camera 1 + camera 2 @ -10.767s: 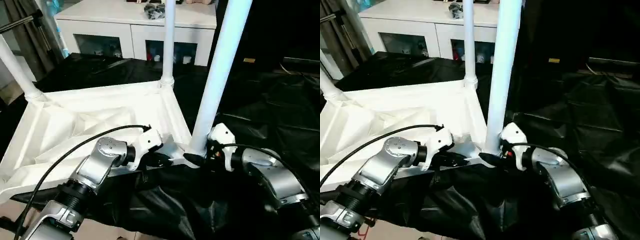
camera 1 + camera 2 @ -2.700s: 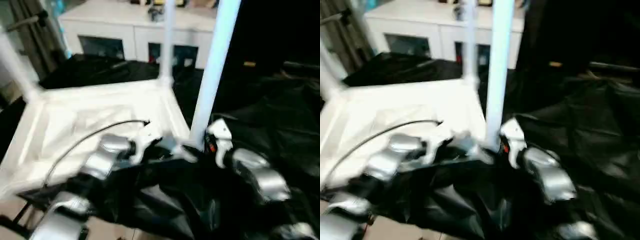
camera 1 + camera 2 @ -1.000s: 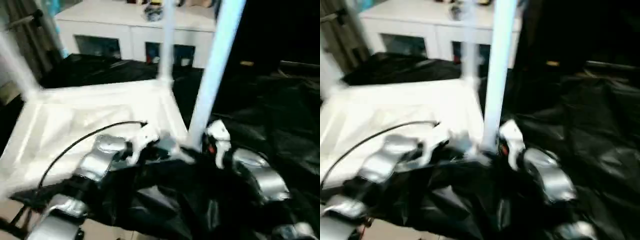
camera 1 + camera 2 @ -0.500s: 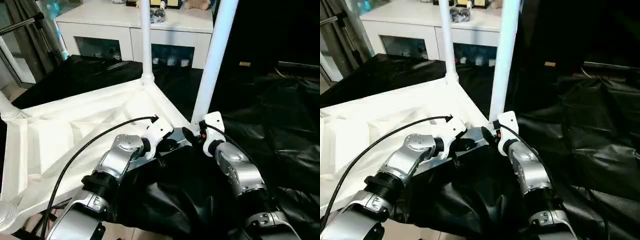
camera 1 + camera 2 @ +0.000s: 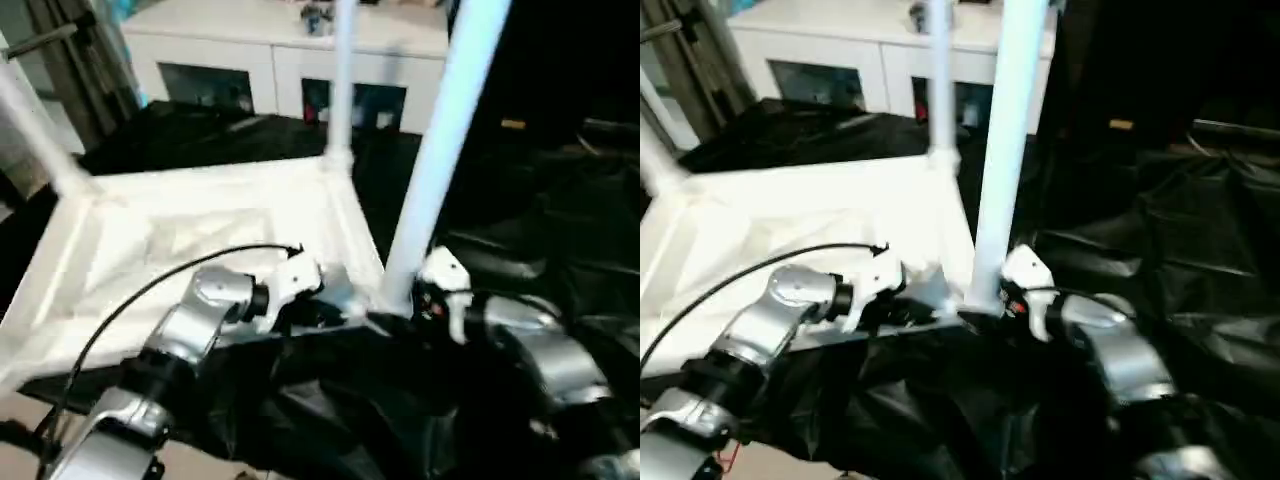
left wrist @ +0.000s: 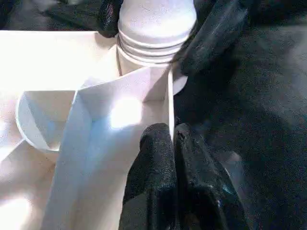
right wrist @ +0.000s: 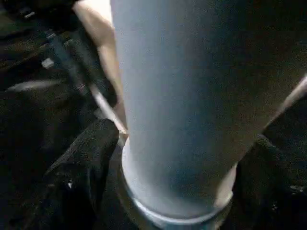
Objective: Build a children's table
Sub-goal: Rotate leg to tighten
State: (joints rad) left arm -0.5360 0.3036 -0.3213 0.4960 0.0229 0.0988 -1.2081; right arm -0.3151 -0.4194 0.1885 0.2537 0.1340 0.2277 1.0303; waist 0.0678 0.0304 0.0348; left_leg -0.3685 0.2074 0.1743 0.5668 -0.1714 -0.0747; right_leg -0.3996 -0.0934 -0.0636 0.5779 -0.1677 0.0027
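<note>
The white plastic rectangular tabletop (image 5: 190, 235) lies upside down on a counter draped in crinkled black sheeting (image 5: 560, 210), its ribbed underside facing up so the round corner sockets can take the legs. Three long white tubular legs stand in sockets: the near leg (image 5: 440, 140) at the corner closest to the robot, a far leg (image 5: 340, 80) at the back corner, and a third leg (image 5: 40, 130) slanting up at the left corner.

The left gripper (image 6: 173, 143) has its jaws clenched on the thin upright edge wall of the tabletop just beside the near socket, which in my judgement pins the top so it cannot slide or tip while the leg is worked. The right gripper (image 7: 168, 191) reaches in from the other side with its black fingers (image 7: 81, 163) spread around the foot of the near leg, one on each side, at the ringed collar. Whether they press the tube or stand just clear of it cannot be told; most likely they are placed low to steady or seat it.

The near leg looks pale blue-white and stands upright, its ringed base sunk into the socket.

Behind the counter stands a white glass-door cabinet (image 5: 260, 60).
</note>
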